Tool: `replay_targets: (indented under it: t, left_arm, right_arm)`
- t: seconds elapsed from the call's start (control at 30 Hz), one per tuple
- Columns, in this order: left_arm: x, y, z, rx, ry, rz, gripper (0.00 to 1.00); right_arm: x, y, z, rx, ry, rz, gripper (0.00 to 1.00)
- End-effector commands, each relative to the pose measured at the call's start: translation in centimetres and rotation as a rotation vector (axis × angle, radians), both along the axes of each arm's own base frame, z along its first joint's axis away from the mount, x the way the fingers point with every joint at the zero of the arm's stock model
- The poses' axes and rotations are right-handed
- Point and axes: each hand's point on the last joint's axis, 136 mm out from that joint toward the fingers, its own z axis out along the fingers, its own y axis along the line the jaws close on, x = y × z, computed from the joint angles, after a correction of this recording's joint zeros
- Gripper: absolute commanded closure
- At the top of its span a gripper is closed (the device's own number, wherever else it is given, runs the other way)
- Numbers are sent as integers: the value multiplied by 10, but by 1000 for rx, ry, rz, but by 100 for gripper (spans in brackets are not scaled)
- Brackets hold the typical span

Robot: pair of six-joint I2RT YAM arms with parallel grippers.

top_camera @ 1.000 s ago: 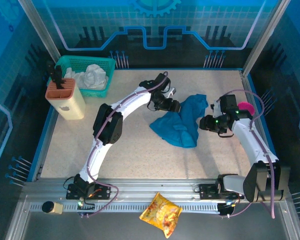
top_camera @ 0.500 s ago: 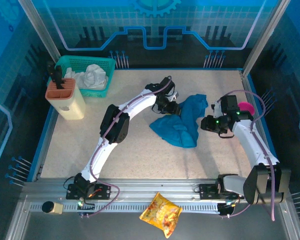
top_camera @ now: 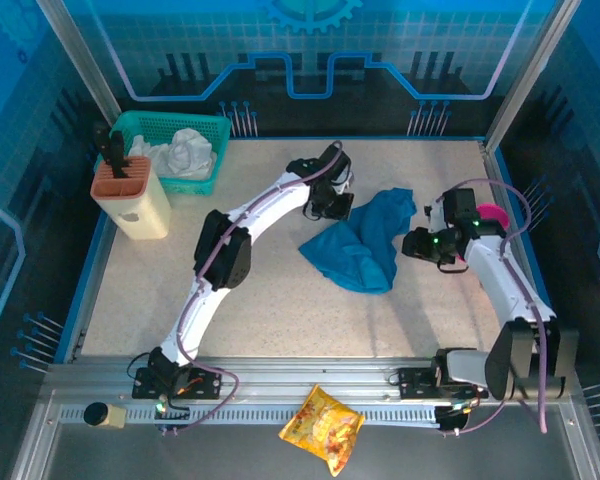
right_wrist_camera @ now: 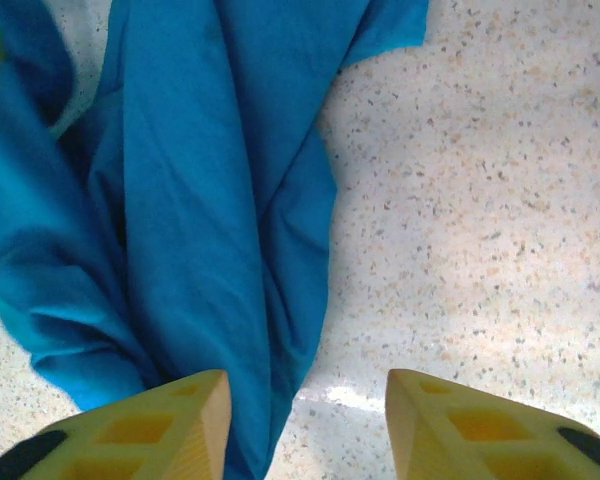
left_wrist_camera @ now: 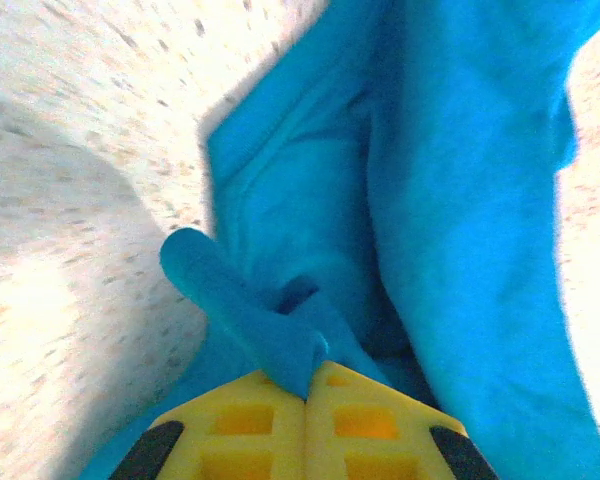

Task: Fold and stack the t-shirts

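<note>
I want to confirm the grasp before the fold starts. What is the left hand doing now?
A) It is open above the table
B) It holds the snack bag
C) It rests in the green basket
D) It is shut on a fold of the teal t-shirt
D: in the left wrist view the left hand is closed tight, with a fold of the teal t-shirt pinched in it.

Teal-blue t-shirt (top_camera: 358,255), speckled beige table (top_camera: 270,300)

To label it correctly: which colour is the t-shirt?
The t-shirt is plain teal-blue; the right wrist view shows it best.
</note>
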Motion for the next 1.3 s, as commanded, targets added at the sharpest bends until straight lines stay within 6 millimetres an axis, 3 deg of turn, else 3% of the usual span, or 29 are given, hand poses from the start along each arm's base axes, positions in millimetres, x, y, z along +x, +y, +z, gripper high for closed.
replay_targets:
  t: [0.0,0.13,0.23,0.37,0.57,0.83,0.93,0.97,1.03,1.1,1.17,1.27]
  left_arm:
    - [-7,34,112,28,-200,49,100]
    - [-31,73,161,94,-285,87,100]
    - [-52,100,179,134,-317,121,100]
    - [-80,131,182,176,-312,163,100]
    - [-107,158,164,229,-275,208,100]
    - [-109,169,165,225,-288,237,100]
    - [-107,170,167,219,-293,242,100]
    - [-107,171,168,220,-296,246,100]
    - [-107,173,168,219,-298,250,100]
    - [-107,175,170,217,-304,261,100]
    - [-107,179,172,219,-312,274,100]
    - [-108,189,178,230,-330,302,100]
  right_arm:
    - [39,1,14,31,-75,4,49]
    - [82,11,11,56,-83,23,43]
    - [114,24,10,33,-84,51,39]
    - [155,42,0,-11,-76,55,33]
    - [211,51,-33,-135,-57,-41,30]
    - [227,49,-81,-220,33,-96,39]
    - [228,50,-91,-229,60,-88,51]
    - [228,50,-94,-229,63,-88,62]
    - [230,51,-91,-227,54,-85,84]
    - [233,50,-78,-228,26,-87,99]
    - [235,50,-56,-228,-21,-89,100]
    - [234,47,-2,-226,-131,-95,100]
